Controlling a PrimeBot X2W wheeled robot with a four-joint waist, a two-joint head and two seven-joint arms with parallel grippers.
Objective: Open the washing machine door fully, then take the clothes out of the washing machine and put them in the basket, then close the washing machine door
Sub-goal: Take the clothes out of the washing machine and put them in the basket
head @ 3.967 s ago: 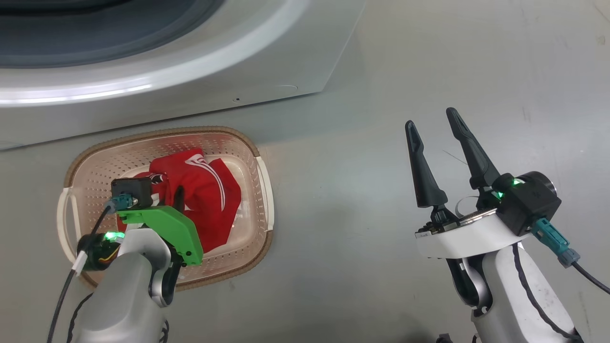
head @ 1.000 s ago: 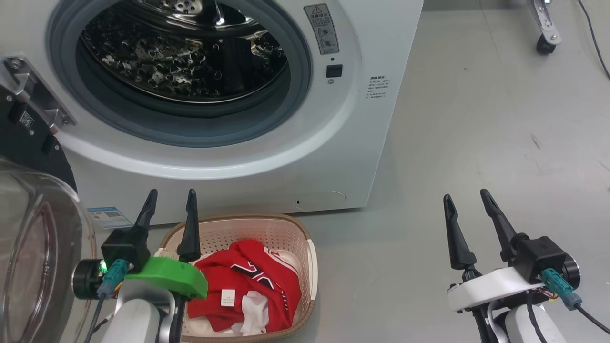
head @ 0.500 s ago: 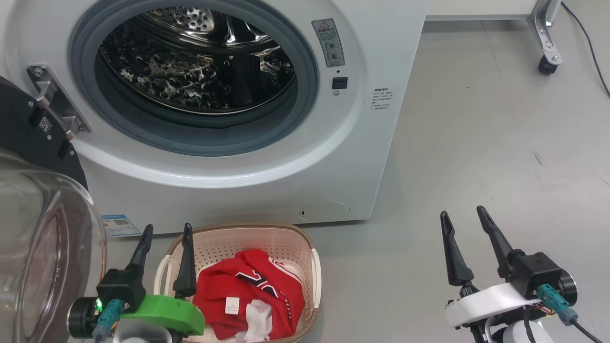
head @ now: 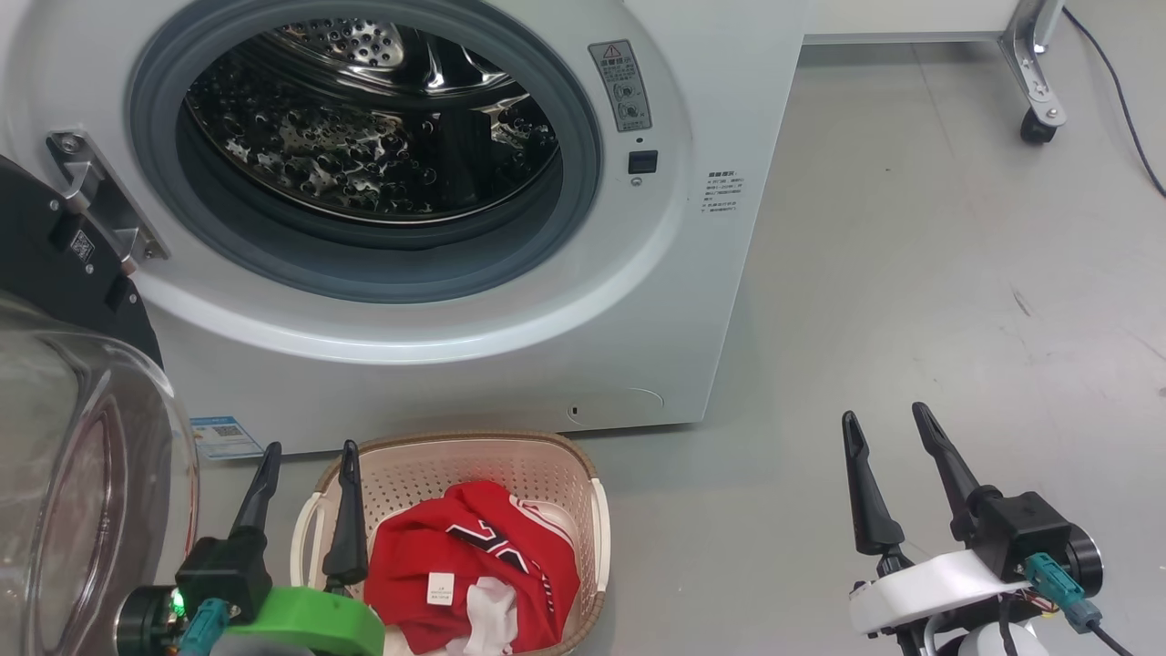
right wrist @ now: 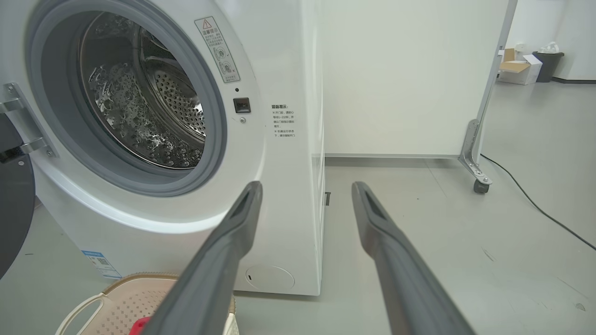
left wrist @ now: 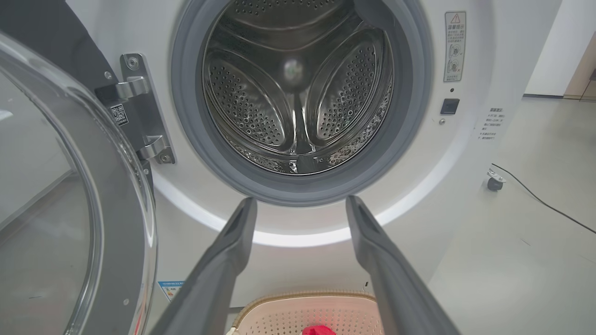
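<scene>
Seen from the head, the washing machine (head: pixel 692 301) stands at 11 o'clock on a smooth grey floor (head: pixel 911 228) with a few faint scuffs. The washing machine door (head: pixel 82 474) is swung wide open at 9 o'clock, its glass bowl bulging toward the camera. The steel drum (head: pixel 364 137) shows no fabric inside.

The basket (head: pixel 455 439) sits on the floor at 6 o'clock, just in front of the machine's base. The clothes (head: pixel 474 565) lie heaped inside it, red with a white label up.

The left gripper (head: pixel 310 446) hovers at 7 o'clock over the basket's left edge, jaws spread and holding nothing. The right gripper (head: pixel 884 412) hangs at 4 o'clock above bare floor, likewise spread and empty.

At 1 o'clock a castor (head: pixel 1034 128) carries a metal leg, with a black cable (head: pixel 1116 82) trailing beside it. In the right wrist view a white partition (right wrist: pixel 400 79) rises behind the machine, and at 2 o'clock a cardboard box (right wrist: pixel 514 70) and a dark bin (right wrist: pixel 549 63) stand far off.
</scene>
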